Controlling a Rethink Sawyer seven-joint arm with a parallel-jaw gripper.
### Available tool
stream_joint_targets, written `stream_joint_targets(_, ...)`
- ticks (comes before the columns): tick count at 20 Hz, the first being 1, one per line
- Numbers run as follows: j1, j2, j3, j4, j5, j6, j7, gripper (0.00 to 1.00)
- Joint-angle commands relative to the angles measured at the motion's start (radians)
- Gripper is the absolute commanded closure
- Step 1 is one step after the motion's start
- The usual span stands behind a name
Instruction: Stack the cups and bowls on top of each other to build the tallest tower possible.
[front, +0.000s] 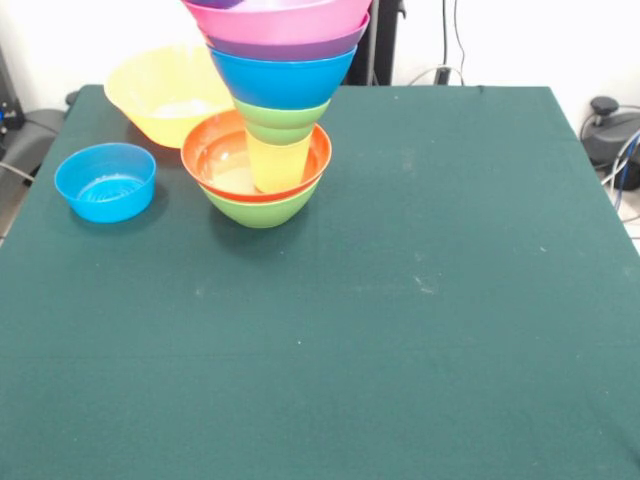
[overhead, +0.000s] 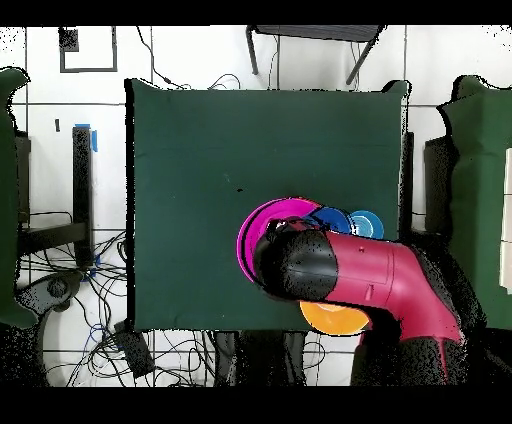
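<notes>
Front view: tower (front: 270, 130) on green worktop (front: 400, 300) runs green bowl, red-orange bowl, yellow cup, then green, blue, purple, pink bowls. Yellow bowl (front: 165, 92) and light-blue bowl (front: 105, 181) remain unstacked. Fingers hidden; state unknowable.

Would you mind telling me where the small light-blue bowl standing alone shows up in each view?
Front view: the light-blue bowl stands alone near the table's left edge, left of the tower.
Overhead view: it peeks out at the table's right edge, above the red arm.
Shared landmark: the large yellow bowl close by.
</notes>
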Motion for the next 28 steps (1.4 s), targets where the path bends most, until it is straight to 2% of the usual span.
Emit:
stream_joint_targets(1, 0.061, 0.100, -0.023, 0.056, -0.108, -0.084, 0.107, 1.00)
stream_joint_targets(9, 0.072, 0.114, -0.044, 0.057, -0.105, -0.104, 0.090, 1.00)
stream_joint_targets(28, 0.132, 0.050, -0.056, 0.077, -0.011, 0.024, 0.104, 1.00)
